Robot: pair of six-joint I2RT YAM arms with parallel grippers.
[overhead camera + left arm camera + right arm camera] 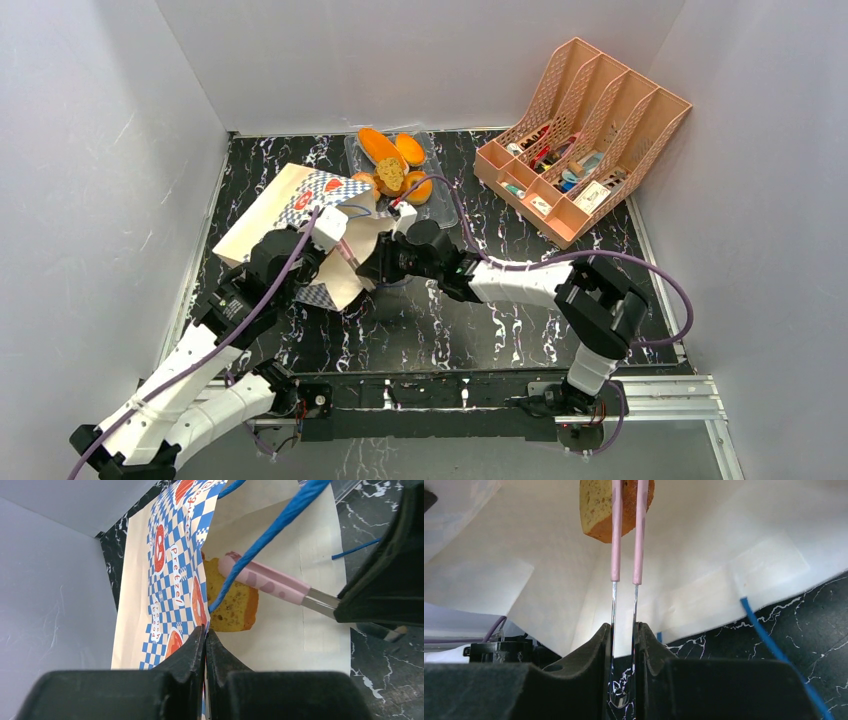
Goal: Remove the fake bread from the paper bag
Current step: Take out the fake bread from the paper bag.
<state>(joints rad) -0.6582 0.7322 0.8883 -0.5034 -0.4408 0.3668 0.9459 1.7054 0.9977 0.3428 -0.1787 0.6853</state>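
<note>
Left claw (205,636) pinches paper bag (165,560) | right claw (624,630) clamps tongs (614,540) | cord (278,530) crosses toast (239,611)

I'm looking at a black marbled table (520,330) carrying the paper bag (270,215) lying on its side at left, a clear tray (446,200) sitting at the far edge, and a pink file organizer (590,120) standing far right.

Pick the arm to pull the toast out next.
Right. Right jaws hold tongs clamped on the toast inside the bag. Left jaws are pinching the bag's edge.
</note>
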